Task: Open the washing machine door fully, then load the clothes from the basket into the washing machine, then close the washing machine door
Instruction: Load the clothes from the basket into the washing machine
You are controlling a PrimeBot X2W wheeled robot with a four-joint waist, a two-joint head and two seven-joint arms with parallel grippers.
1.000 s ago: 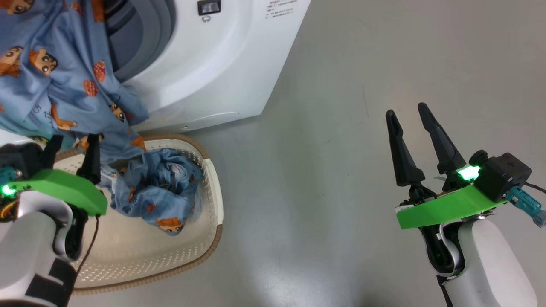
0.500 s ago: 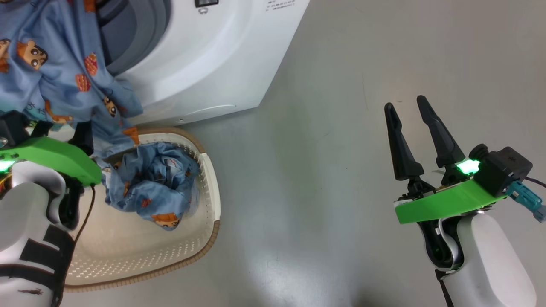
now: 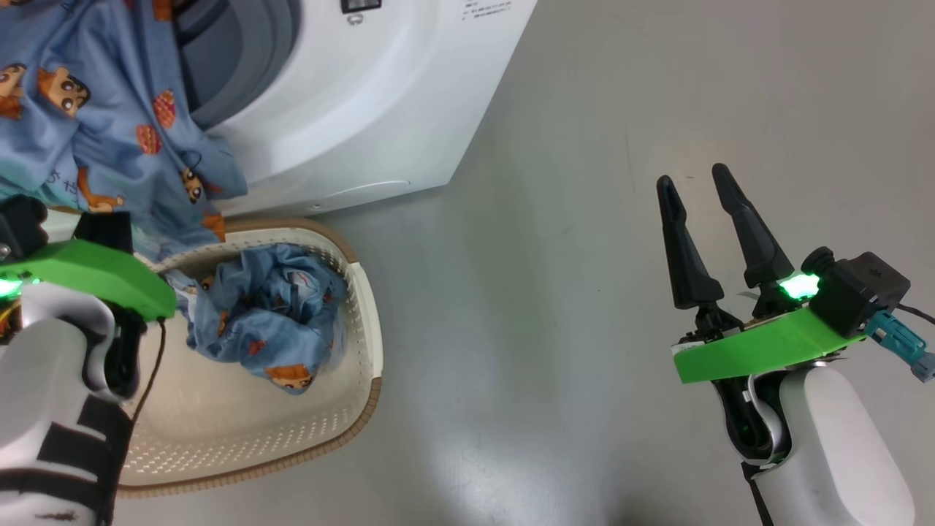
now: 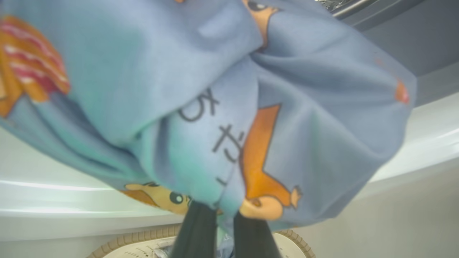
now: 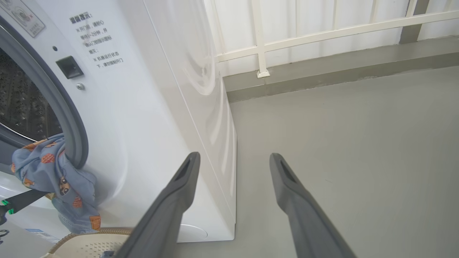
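Observation:
A light blue garment (image 3: 109, 139) printed with orange-brown figures hangs out of the washing machine's (image 3: 365, 109) open mouth, down toward the basket (image 3: 365, 351). My left gripper (image 4: 224, 218) is shut on this garment's lower edge, its fingers (image 4: 195, 233) close together with cloth between them. A second crumpled garment (image 3: 263, 321) lies in the cream basket by the machine's foot. My right gripper (image 3: 694, 177) hovers open over bare floor, far right of the machine. The steel drum (image 5: 21, 104) and grey gasket (image 5: 68, 118) show in the right wrist view. The door is out of view.
Grey floor (image 3: 548, 256) stretches between the machine and my right arm. A white railing (image 5: 322, 32) and a low grey kerb (image 5: 322, 68) run behind the machine's right side.
My left gripper has closed on the garment, whose tail still hangs down toward the basket. The right arm has hardly moved.

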